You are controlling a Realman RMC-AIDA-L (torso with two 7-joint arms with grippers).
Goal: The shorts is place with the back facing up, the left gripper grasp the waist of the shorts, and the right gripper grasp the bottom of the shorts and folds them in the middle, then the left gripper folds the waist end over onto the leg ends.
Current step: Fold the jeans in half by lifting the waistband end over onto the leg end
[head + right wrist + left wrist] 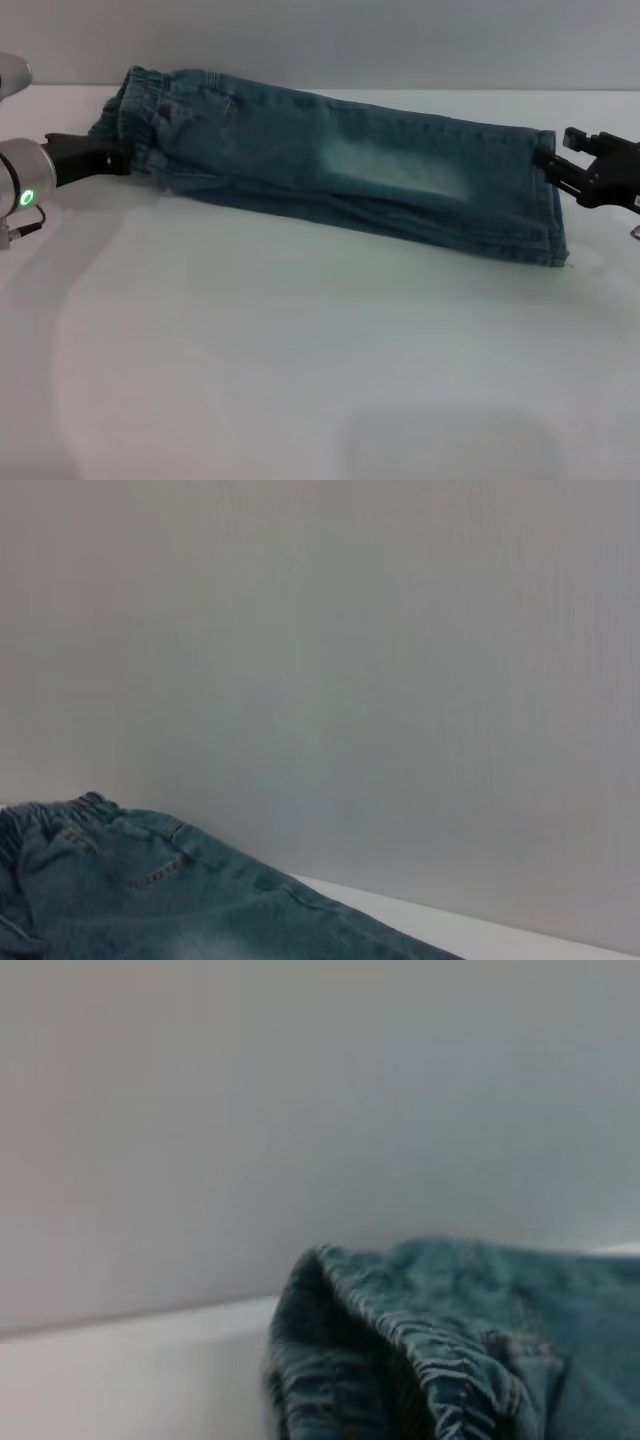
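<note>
the left gripper (pixel 122 158) came in from the left edge of the head view, its silver-white wrist showing a small green ring light, and its black claw was closed on the waist of the shorts (pixel 135 110), the tip buried in the puckered band. in the left wrist view that ruffled elastic edge (pixel 400 1350) bunched up close to the camera, with the white table (pixel 120 1360) beside it and the grey wall (pixel 300 1110) behind.

the shorts (pixel 330 160) lay on the table (pixel 300 380), already folded lengthwise into one long narrow strip, slanting from the waist at the far left down toward the right. a pale faded patch marked the middle of the denim, and a pocket seam showed near the waist.

at the right end, the bottom of the shorts (pixel 552 215) formed a straight stitched edge. the right gripper (pixel 548 160) reached in from the right side, its black fingers open above the upper corner of that hem, not clamped on the cloth. the right wrist view looked along the denim (pixel 150 900) toward the waist.
</note>
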